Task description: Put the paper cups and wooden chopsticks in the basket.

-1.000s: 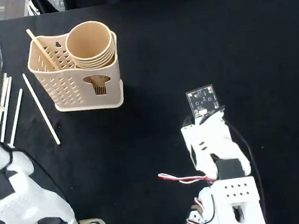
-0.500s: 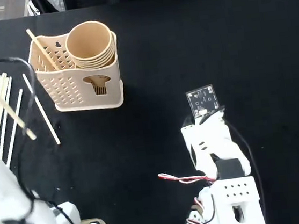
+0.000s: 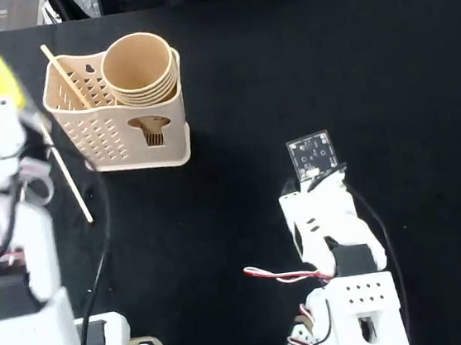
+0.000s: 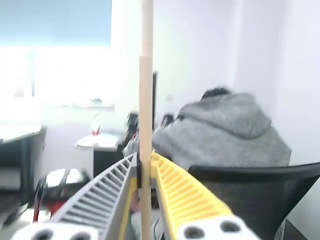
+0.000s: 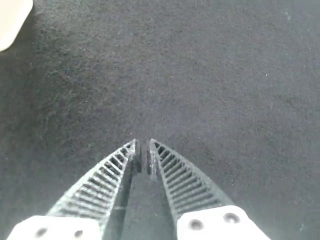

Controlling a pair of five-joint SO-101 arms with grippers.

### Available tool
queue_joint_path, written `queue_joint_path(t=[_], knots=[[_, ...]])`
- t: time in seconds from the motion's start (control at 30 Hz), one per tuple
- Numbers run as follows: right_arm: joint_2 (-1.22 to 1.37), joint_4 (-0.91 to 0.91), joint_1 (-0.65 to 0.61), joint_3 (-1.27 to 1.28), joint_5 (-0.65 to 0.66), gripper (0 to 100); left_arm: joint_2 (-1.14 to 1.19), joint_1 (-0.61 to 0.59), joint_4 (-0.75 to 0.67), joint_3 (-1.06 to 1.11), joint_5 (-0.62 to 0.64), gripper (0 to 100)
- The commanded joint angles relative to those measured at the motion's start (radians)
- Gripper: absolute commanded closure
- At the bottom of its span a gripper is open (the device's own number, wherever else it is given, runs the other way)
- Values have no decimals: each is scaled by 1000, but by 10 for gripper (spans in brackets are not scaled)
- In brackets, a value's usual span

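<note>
the left gripper (image 4: 145, 167) clamps two chopsticks (image 4: 145, 100), which run past its fingers both ways; so narrow a grip could let them pivot or slip, and the free ends may strike the rim of the basket (image 3: 119, 143), off beyond the fingers, instead of dropping beside the cups (image 3: 139, 66) stacked inside. the right gripper (image 5: 141, 155) sits closed on nothing above cloth (image 5: 225, 75).

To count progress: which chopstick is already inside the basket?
The leaning chopstick in the basket, beside the paper cups. The loose chopstick lies on the table; the held chopsticks are in the left gripper.
</note>
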Motion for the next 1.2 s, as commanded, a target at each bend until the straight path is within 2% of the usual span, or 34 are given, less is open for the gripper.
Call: queue_joint_path(t=[0.0, 0.2, 0.3, 0.47, 0.53, 0.97, 1.07, 1.13, 1.17], knots=[[-15, -21, -9, -4, 6, 956, 77, 44, -83, -64, 6, 972], [-15, -21, -6, -4, 6, 956, 321, 21, -92, -199, 163, 973], [-15, -21, -6, -4, 6, 956, 434, 21, -114, -223, 175, 973], [-15, -21, -6, -5, 6, 956, 569, 21, -269, -182, 175, 973], [-15, -21, -6, -7, 6, 956, 591, 21, -304, -171, 175, 973], [-15, -37, -6, -5, 8, 956, 605, 28, -301, -36, 169, 970], [-15, -37, -6, -5, 8, 956, 605, 48, -278, 2, 176, 883], [-15, -37, -6, -4, 8, 956, 605, 56, -192, 8, 180, 798], [-15, -37, -6, -4, 8, 956, 603, 56, -137, -4, 193, 788]])
